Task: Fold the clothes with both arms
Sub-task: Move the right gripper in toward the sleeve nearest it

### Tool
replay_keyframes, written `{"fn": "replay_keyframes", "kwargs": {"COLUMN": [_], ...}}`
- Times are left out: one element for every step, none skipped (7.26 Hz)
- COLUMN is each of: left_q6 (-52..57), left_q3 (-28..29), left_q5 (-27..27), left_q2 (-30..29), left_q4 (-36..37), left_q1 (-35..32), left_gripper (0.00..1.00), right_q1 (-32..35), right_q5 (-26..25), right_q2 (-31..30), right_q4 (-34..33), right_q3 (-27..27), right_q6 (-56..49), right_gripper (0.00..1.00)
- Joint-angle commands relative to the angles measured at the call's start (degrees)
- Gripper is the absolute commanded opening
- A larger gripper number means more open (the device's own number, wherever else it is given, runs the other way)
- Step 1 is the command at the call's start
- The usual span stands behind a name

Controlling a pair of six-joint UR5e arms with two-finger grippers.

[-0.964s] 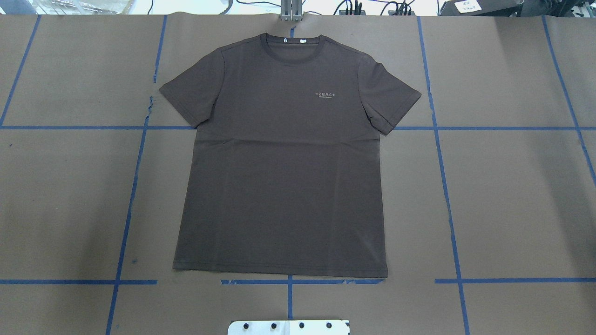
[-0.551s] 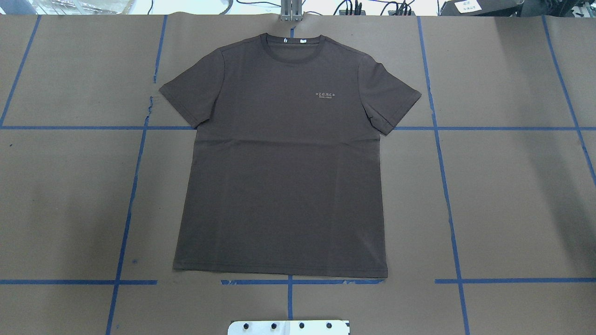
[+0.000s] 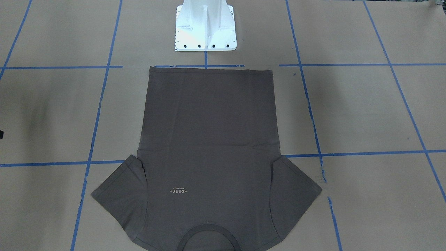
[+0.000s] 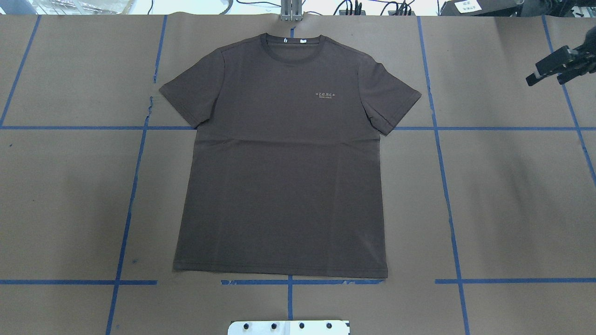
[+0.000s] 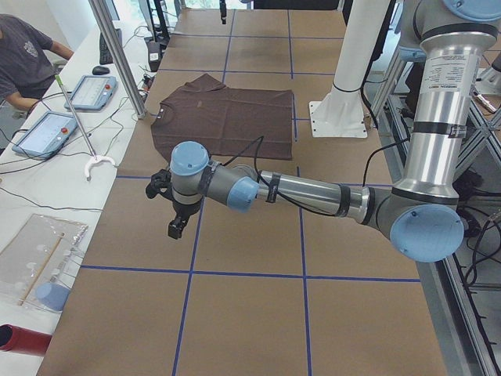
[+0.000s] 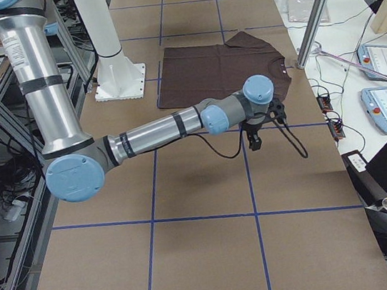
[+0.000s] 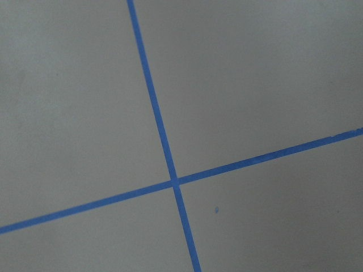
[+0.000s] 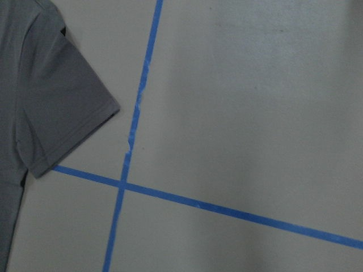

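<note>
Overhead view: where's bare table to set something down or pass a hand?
Free: wide brown-paper table squares on both sides of the dark brown T-shirt, beyond the blue tape lines. Narrow strip between its hem and the white metal base plate. Crowded: far right corner, under the right arm's black pincer; the left pincer hangs off this view, farther left.

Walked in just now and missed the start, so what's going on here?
A dark brown T-shirt lies flat, face up and unfolded on the paper-covered table, waiting to be folded. The right end effector hovers out past one sleeve, and the left end effector hangs over bare table on the other side. Neither touches the shirt, and no fold has been made yet.
</note>
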Motion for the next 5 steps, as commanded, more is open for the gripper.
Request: {"fn": "replay_keyframes", "kwargs": {"left_q6": [0.0, 0.0, -0.2, -0.4, -0.4], "left_q3": [0.2, 0.2, 0.0, 0.0, -0.1], "left_q5": [0.6, 0.3, 0.0, 0.0, -0.1], "left_q2": [-1.1, -1.1, -1.1, -1.1, -1.2], "left_q4": [-0.9, -0.9, -0.9, -0.8, -0.8], "left_q1": [0.3, 0.3, 0.3, 0.3, 0.3], "left_gripper": [1.0, 1.0, 1.0, 1.0, 1.0], "right_q1": [-3.5, -4.9, -5.7, -7.1, -11.0], "right_q5": [-0.6, -0.9, -2.5, -3.7, -10.5], "right_q2": [7.3, 10.8, 13.0, 14.3, 14.9], "right_q4": [0.1, 0.1, 2.1, 8.2, 16.8], "right_q3": [-5.3, -8.7, -12.4, -16.8, -19.2], "right_q6": [3.3, 3.3, 3.3, 7.8, 16.6], "right_gripper": [1.0, 1.0, 1.0, 1.0, 1.0]}}
